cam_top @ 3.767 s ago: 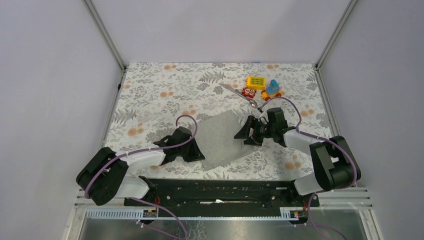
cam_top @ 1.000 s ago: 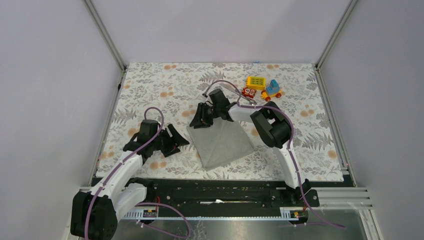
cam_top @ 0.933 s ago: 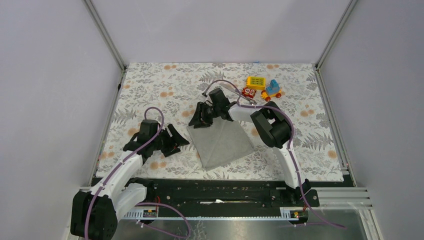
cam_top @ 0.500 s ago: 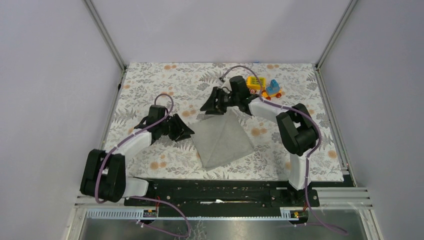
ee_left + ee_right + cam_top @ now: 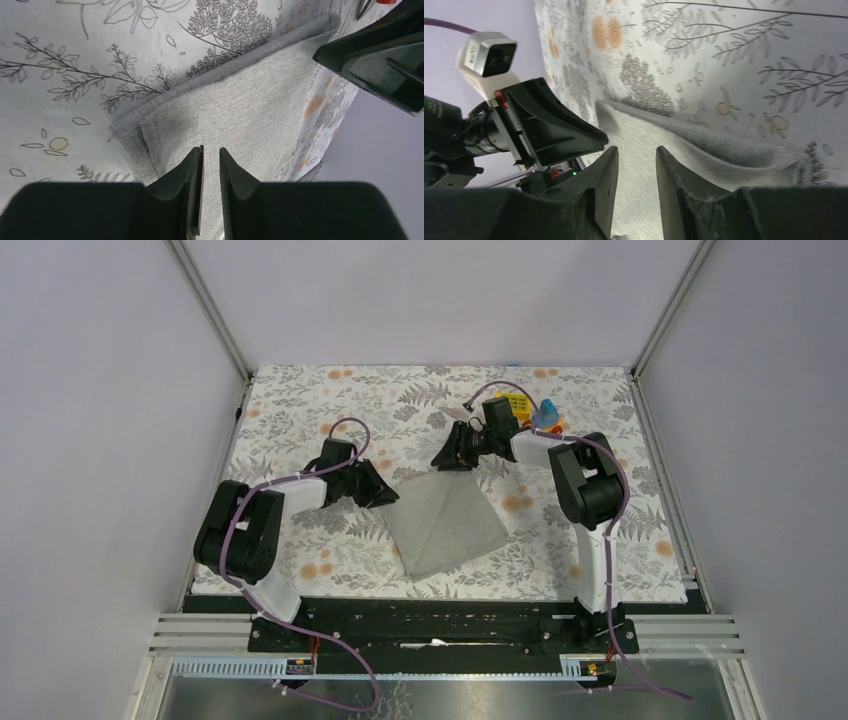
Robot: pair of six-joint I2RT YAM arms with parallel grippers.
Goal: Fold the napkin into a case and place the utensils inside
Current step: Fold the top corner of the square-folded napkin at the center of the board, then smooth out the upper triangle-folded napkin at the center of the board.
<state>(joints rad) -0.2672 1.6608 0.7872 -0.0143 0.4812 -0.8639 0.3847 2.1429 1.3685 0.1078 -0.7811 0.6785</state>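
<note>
The grey napkin (image 5: pixel 445 525) lies folded on the floral cloth, with a diagonal crease and doubled edges at its left corner. My left gripper (image 5: pixel 385 495) hovers over that left corner with its jaws only a narrow gap apart and nothing between them; the left wrist view shows the gripper (image 5: pixel 210 150) above the napkin (image 5: pixel 260 110). My right gripper (image 5: pixel 447 458) is partly open and empty just above the napkin's far corner, and its wrist view shows the gripper (image 5: pixel 636 150) over the napkin (image 5: pixel 684 150). The utensils are partly hidden behind the right arm.
A yellow toy block (image 5: pixel 516 403) and a blue toy (image 5: pixel 547 412) sit at the far right, just behind the right wrist. The floral tablecloth (image 5: pixel 300 410) covers the table. Metal frame posts stand at the far corners.
The right gripper moved right and farther back from the napkin's far-left edge to its far corner. The left gripper swung forward to the napkin's left corner. The napkin lies as before.
</note>
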